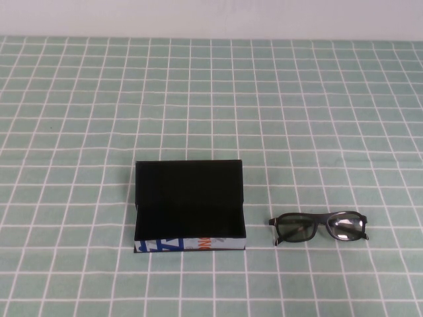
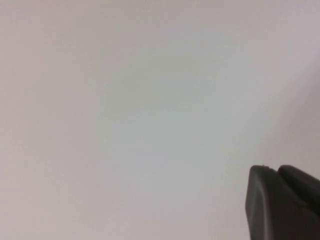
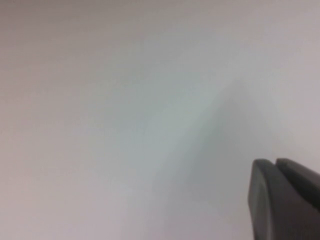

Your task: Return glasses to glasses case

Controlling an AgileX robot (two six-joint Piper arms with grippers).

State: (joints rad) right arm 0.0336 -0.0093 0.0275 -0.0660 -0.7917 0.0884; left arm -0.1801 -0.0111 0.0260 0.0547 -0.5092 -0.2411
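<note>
The glasses case (image 1: 190,206) lies open on the green checked cloth left of centre, lid raised at the back, black lining showing, white front side with blue and orange marks. The glasses (image 1: 318,226), black-framed with dark tinted lenses, lie on the cloth to the right of the case, apart from it. Neither arm shows in the high view. My left gripper (image 2: 276,170) shows only in the left wrist view, fingers pressed together and empty, facing a blank pale surface. My right gripper (image 3: 275,162) shows only in the right wrist view, likewise shut and empty before a blank pale surface.
The green checked tablecloth (image 1: 211,99) covers the whole table, with a pale wall (image 1: 211,16) behind its far edge. Nothing else stands on it.
</note>
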